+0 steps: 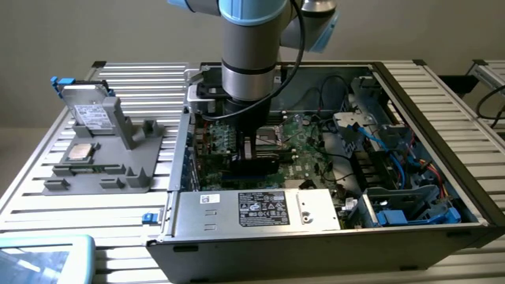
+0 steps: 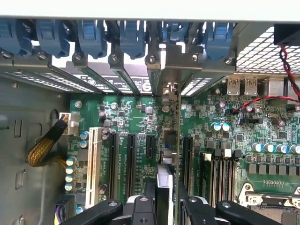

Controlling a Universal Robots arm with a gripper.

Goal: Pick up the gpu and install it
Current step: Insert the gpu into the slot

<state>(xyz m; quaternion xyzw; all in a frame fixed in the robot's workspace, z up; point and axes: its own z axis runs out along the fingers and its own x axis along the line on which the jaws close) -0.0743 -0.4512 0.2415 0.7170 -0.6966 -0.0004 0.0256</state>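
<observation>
We see the hand [image 2: 164,206] reaching straight down into the open computer case [image 1: 442,177], its black fingers [image 2: 140,208] clamped on the gpu [image 2: 169,140], which stands on edge between them. From the wrist view the card appears as a thin vertical strip, its metal bracket end meeting the rear slot opening of the case, with its lower edge at the green motherboard [image 2: 225,140] between the long black expansion slots [image 2: 131,159]. A row of blue plastic latches [image 2: 131,37] lines the case's rear wall. In the exterior view the arm [image 1: 251,53], a grey cylinder with blue joint caps, hangs vertically over the motherboard. Beside the case, on the slatted metal bench [image 1: 87,207], a grey plastic fixture [image 1: 103,160] carries a silver boxy drive [image 1: 87,109] and a small square chip [image 1: 79,152].
</observation>
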